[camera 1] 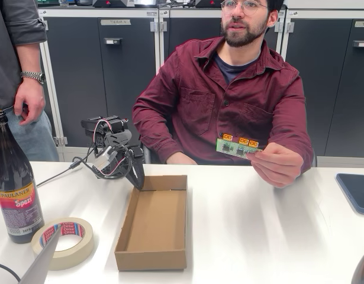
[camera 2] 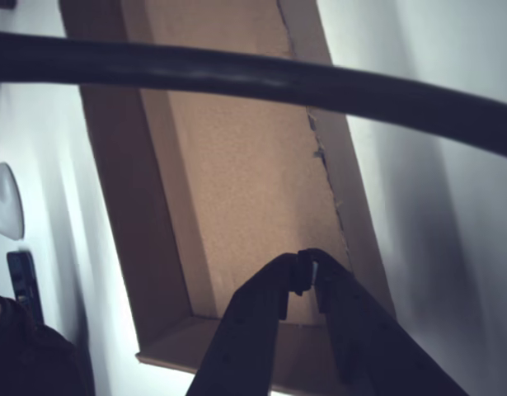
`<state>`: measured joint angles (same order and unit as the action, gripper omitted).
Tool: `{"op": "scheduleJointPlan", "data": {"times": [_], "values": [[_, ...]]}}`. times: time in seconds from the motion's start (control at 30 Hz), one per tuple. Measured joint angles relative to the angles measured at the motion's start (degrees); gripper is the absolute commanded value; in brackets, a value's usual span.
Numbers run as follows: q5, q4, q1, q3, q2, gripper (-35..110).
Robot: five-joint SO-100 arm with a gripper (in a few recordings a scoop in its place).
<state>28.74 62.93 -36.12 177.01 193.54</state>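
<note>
- Cream roll of masking tape with a red-printed core lies flat at the near left of the white table, touching or just beside a dark brown glass bottle with a red and yellow label, standing upright.
- Shallow brown open-topped cardboard box sits mid-table, long axis running away from the fixed camera. Nothing lies in it, and the wrist view shows its bare floor.
- Black two-finger gripper points down at the box's far left corner. Whether the tips touch the rim cannot be told.
- Gripper state: in the wrist view the fingertips meet, closed on nothing.
- Step, as judged: poised over the box's end, unloaded. Any grasp from this pose would call for the fingers to part first.
- Dark smartphone lies flat at the table's right edge, well apart from the box.
- Beyond the table, a seated person in a maroon shirt holds a small green circuit board with orange connectors in one hand, above the table and well apart from the gripper.
- Grey cabinets close the background.
</note>
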Motion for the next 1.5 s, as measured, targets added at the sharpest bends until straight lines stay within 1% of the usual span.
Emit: {"op": "scheduleJointPlan", "data": {"times": [0.07, 0.33, 0.53, 0.77, 1.5], "values": [[-0.97, 2.02, 0.0, -1.58, 0.0, -4], [0.7, 5.36, 4.22, -7.21, -2.2, -4], [-3.25, 4.57, 5.54, -15.03, -14.33, -4], [-6.15, 4.04, 5.27, -15.12, -13.54, -4], [-6.24, 4.13, 7.21, -14.85, -13.62, -5]]}}
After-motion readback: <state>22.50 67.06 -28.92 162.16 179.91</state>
